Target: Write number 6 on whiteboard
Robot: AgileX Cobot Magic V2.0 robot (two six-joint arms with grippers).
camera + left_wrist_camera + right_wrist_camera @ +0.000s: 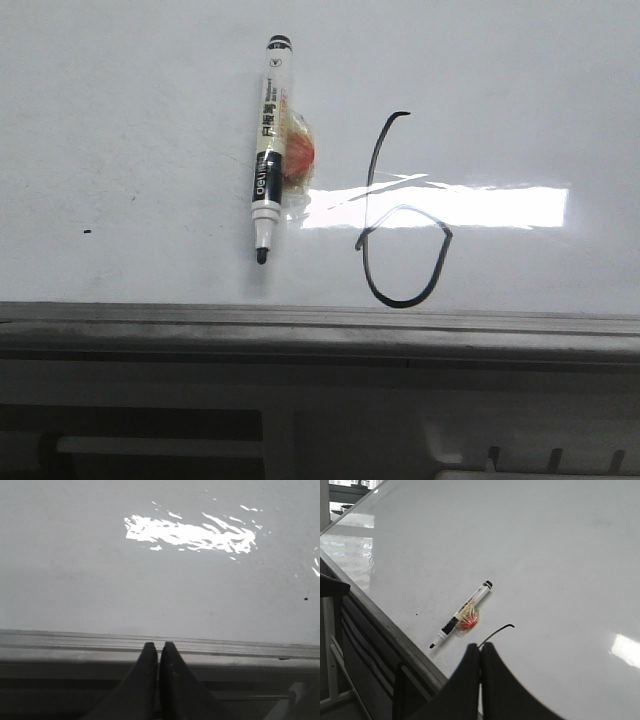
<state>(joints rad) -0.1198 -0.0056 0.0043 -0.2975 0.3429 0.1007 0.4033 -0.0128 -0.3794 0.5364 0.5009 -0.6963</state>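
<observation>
Whiteboard (130,120) is seen lying flat, glossy white, faintly smudged, with a grey metal rail (320,325) along the near edge. A bright strip of reflected light (440,207) is noted across the board in the front view.

Number 6 (395,225) is found drawn in thin black line on the right half of the board, near the rail but apart from it. Its tall curved stem is crossed by the light strip; the loop is rounded with a slight point on its right side. In the right wrist view only the upper end of the stem (496,632) is seen, the rest being hidden behind the tool.

A marker (268,150) is laid on the board just left of the 6, uncapped, black tip towards the rail, black end away from it. A small clear wrapper with orange-red inside (298,150) is lodged against the marker's right side, touching it. A tiny black speck (87,232) is recorded well to the left of the marker.

Left tool (158,652) is seen over the rail, fingers pressed together, nothing held between them. Right tool (480,655) is likewise seen with fingers closed tight and nothing gripped, above the board edge near the 6. Neither tool is in contact with the marker.
</observation>
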